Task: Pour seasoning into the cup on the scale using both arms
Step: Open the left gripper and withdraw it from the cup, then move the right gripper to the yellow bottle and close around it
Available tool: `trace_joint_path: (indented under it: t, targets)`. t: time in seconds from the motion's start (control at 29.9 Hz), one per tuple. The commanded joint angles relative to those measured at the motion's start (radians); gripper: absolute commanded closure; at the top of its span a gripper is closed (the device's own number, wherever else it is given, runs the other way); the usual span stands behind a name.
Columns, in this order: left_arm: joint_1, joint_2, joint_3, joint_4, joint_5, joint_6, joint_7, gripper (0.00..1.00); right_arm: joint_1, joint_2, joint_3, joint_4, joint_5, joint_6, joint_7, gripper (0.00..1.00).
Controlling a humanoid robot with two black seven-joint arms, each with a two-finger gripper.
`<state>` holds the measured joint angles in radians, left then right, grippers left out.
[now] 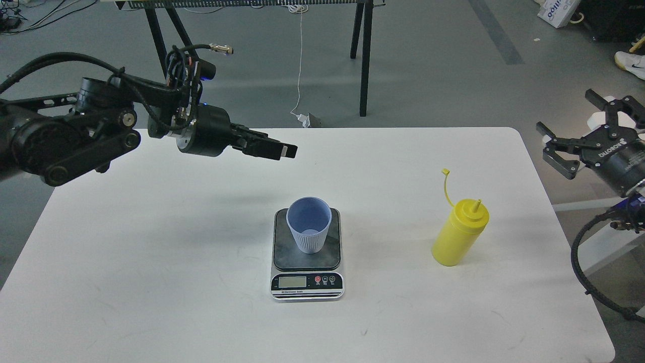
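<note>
We count one scale (307,262), one cup (309,224) and one seasoning bottle (459,233) on the white tabletop (151,262). The scale lies near the middle of the tabletop, its display and buttons toward us. The light-blue cup stands upright on the scale's dark platform, its open mouth facing up. The yellow seasoning bottle stands upright on the tabletop to the right of the scale, well apart from it, with its cap off the nozzle and hanging out on a thin strap to the upper left.

We have two arms in view. Our left gripper (282,149) hangs above the tabletop, behind and to the left of the cup, fingers pressed together and holding nothing. Our right gripper (579,136) sits off the right edge of the tabletop, its fingers spread wide and empty, apart from the bottle.
</note>
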<state>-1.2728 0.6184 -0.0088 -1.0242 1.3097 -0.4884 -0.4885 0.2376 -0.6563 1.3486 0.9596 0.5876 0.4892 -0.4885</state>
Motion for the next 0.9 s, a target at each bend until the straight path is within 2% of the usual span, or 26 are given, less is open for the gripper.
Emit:
trace_joint_path:
  t: [0.0,0.17,0.33,0.53,0.87]
  targets:
    - [0.004,0.009,-0.013,0.079,-0.118,0.000,0.000,0.01,-0.156,-0.016,0.004,0.045,0.055,-0.001,0.000,0.02]
    - [0.006,-0.008,-0.014,0.136,-0.172,0.000,0.000,0.01,-0.300,0.012,-0.031,0.087,0.046,-0.001,0.000,0.02]
    - [0.015,-0.031,-0.013,0.136,-0.165,0.000,0.000,0.01,-0.297,0.093,-0.140,0.087,0.020,-0.001,0.000,0.02]
    - [0.017,-0.032,-0.011,0.136,-0.164,0.000,0.000,0.01,-0.279,0.162,-0.152,0.065,-0.067,-0.001,0.000,0.02]
    - [0.023,-0.028,-0.011,0.136,-0.162,0.000,0.000,0.01,-0.198,0.283,-0.163,-0.057,-0.144,-0.001,0.000,0.02]
